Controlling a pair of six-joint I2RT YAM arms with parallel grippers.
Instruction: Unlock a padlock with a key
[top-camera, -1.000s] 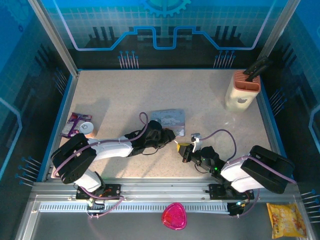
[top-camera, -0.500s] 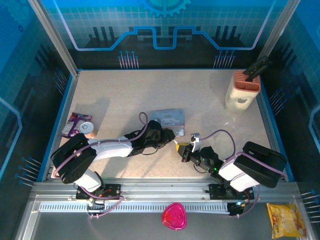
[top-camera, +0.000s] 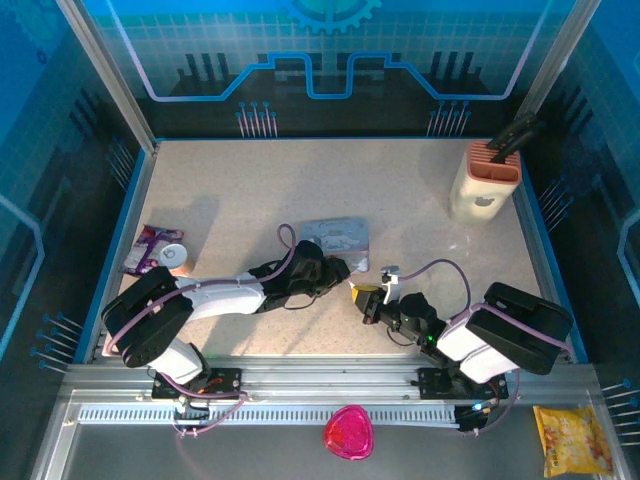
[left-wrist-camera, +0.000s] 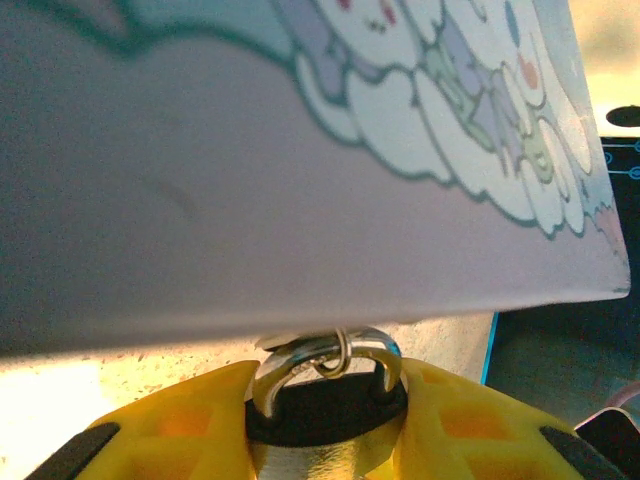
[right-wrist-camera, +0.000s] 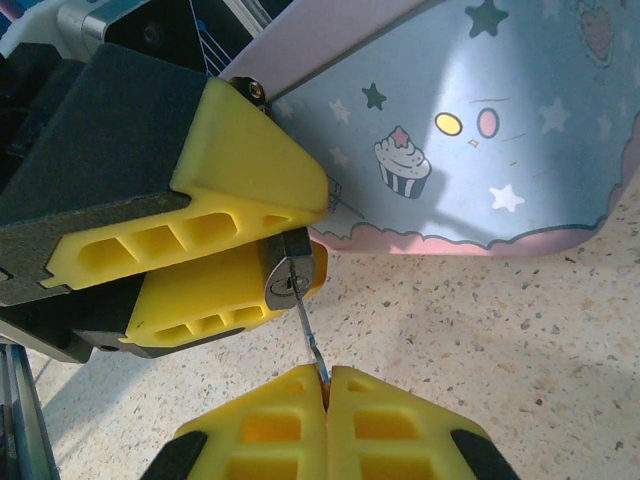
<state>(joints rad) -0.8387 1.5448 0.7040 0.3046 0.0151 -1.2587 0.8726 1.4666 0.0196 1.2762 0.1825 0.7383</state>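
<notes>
My left gripper (left-wrist-camera: 325, 385) is shut on the small dark padlock (left-wrist-camera: 322, 415). Its metal shackle (left-wrist-camera: 300, 357) carries a thin ring and points at the underside of the pastel cartoon tin (left-wrist-camera: 300, 170). In the right wrist view the padlock (right-wrist-camera: 293, 278) sits between the left arm's yellow fingers (right-wrist-camera: 240, 190), keyhole face toward me. My right gripper (right-wrist-camera: 327, 382) is shut on the thin grey key (right-wrist-camera: 308, 335), whose tip is at the keyhole. From above, the left gripper (top-camera: 338, 270) and the right gripper (top-camera: 364, 298) meet just in front of the tin (top-camera: 336, 240).
A cream knife block (top-camera: 486, 180) stands at the back right. A snack packet (top-camera: 148, 246) and a small round cup (top-camera: 175, 256) lie at the left edge. A pink object (top-camera: 348, 432) and a yellow packet (top-camera: 570, 438) lie off the table in front.
The right arm's elbow has shifted slightly to the left. Both grippers stay almost still, with the key against the padlock.
</notes>
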